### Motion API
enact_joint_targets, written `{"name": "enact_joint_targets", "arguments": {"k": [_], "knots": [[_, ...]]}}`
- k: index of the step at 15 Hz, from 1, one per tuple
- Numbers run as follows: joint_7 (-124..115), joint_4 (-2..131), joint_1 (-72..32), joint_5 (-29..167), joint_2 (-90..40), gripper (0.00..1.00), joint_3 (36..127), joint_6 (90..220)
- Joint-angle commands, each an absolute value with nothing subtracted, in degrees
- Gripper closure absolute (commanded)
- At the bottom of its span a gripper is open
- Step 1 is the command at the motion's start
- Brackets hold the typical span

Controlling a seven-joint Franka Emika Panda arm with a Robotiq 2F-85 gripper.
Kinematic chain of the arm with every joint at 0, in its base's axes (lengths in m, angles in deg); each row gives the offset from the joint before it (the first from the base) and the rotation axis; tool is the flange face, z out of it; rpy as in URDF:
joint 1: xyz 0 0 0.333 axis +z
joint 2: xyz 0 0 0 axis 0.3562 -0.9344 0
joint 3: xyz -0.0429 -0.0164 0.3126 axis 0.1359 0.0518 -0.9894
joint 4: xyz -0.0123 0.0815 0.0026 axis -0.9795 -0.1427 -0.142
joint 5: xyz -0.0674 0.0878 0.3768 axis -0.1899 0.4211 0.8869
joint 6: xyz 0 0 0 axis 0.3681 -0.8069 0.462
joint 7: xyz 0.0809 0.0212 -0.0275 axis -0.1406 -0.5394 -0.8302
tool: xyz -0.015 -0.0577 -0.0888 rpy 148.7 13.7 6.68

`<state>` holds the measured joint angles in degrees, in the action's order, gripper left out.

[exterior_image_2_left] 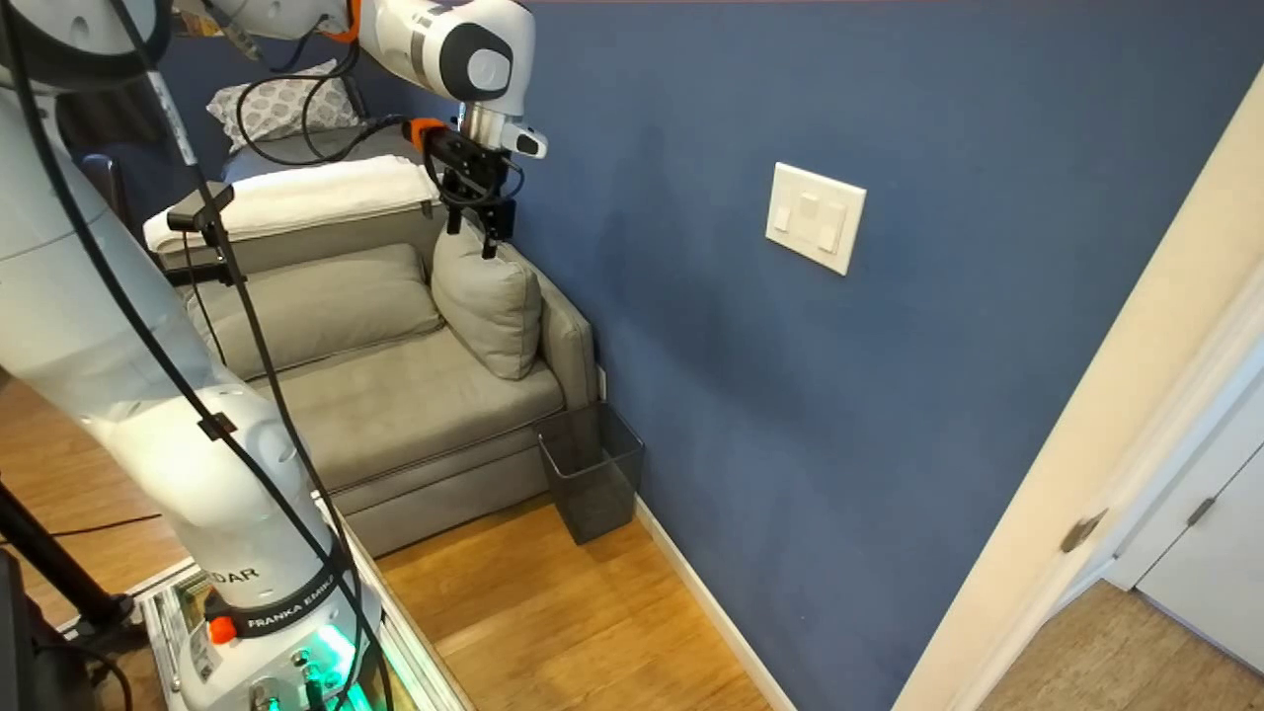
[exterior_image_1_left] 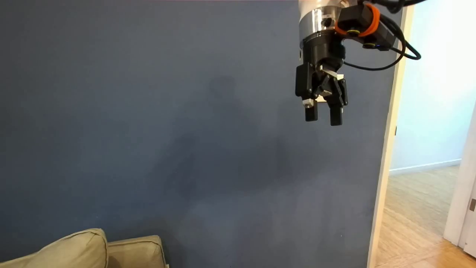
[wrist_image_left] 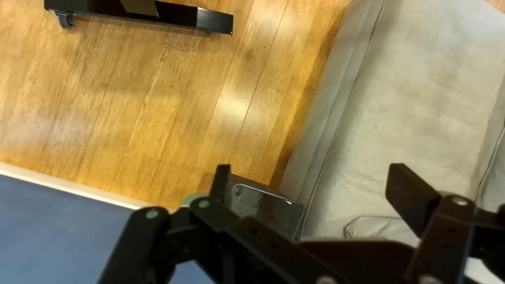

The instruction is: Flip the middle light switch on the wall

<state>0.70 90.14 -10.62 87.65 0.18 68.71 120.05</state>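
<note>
Slate-blue wall (exterior_image_2_left: 948,326) in both exterior views, edged by a pale door frame (exterior_image_2_left: 1086,464); wooden floor (exterior_image_2_left: 553,602) lies at its foot. We note a white switch plate (exterior_image_2_left: 822,187) mounted on this wall in an exterior view, where the middle light switch (exterior_image_2_left: 808,206) sits between two outer toggles (exterior_image_2_left: 831,227); which way it is set we cannot tell. Farther along the same wall we find a grey-beige sofa (exterior_image_2_left: 425,395), with a dark see-through bin (exterior_image_2_left: 592,474) beside its end. Higher than the sofa seat (wrist_image_left: 426,118) hangs the gripper (exterior_image_1_left: 324,118), pointing down from the robot arm (exterior_image_2_left: 89,326), well apart from the plate. We observe its jaws spread wide, holding nothing; between them, the wrist view shows the bin and sofa seat below.
</note>
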Motion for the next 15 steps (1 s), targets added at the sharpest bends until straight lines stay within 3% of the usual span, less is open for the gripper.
{"name": "enact_joint_targets", "arguments": {"k": [1, 8, 15], "knots": [[0.7, 90.0, -11.0, 87.7, 0.2, 0.0, 68.3, 119.9], [0.7, 89.1, -12.5, 85.6, 0.1, 0.0, 69.1, 122.6], [-0.1, 82.8, -18.1, 91.2, 0.4, 0.0, 75.8, 126.3]]}}
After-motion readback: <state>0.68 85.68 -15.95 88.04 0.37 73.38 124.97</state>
